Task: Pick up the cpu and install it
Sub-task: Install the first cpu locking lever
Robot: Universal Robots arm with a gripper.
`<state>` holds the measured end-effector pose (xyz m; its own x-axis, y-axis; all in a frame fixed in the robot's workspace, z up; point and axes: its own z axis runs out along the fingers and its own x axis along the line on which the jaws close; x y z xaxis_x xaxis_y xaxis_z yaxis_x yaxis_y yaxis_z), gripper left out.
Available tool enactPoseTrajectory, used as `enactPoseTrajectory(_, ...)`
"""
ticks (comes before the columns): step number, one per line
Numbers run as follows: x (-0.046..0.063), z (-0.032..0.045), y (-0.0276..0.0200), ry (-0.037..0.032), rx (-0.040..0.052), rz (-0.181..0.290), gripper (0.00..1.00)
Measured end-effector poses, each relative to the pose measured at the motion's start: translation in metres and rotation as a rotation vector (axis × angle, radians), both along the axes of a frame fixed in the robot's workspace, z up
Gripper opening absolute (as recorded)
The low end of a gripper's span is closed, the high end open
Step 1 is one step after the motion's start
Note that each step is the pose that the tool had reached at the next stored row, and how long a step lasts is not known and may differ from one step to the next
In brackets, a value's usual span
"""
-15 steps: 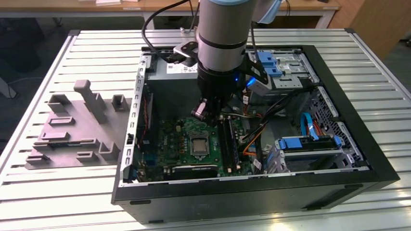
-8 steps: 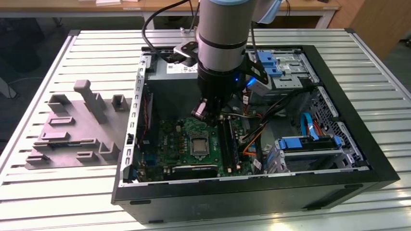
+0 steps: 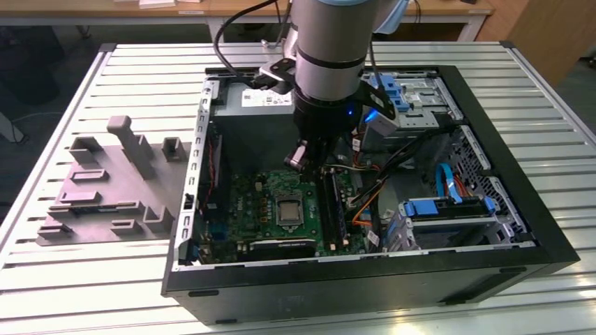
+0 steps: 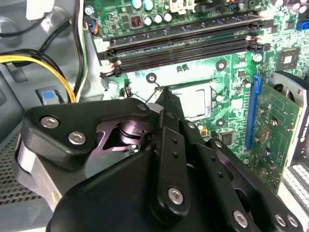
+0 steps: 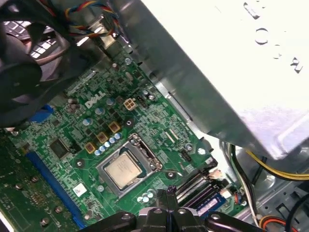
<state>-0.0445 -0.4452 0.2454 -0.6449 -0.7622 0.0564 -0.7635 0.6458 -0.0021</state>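
The cpu (image 5: 123, 171) is a pale silvery square lying flat in the metal-framed socket (image 5: 145, 154) on the green motherboard (image 5: 72, 125). The second wrist view shows part of the cpu (image 4: 195, 99) just beyond my black fingertips. In the exterior view the socket (image 3: 286, 209) sits mid-board inside the open computer case (image 3: 521, 209). My gripper (image 3: 303, 164) hangs inside the case a little above and behind the socket. Its tip (image 4: 165, 94) (image 5: 169, 195) appears in both wrist views with the fingers pressed together and nothing between them.
A grey plastic fixture (image 3: 102, 188) lies outside the case at the exterior view's left. Memory slots (image 4: 183, 36), yellow cables (image 4: 48, 63), a green expansion card (image 4: 275, 130), a metal power-supply box (image 5: 217, 63) and a blue-tabbed drive cage (image 3: 447, 209) crowd the board.
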Motion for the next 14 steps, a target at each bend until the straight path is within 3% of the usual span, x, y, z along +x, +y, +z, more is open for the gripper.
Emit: enactPoseTrajectory(14, 0.006, -0.0009, 0.0146, 0.0, 0.0, 0.0, 0.11)
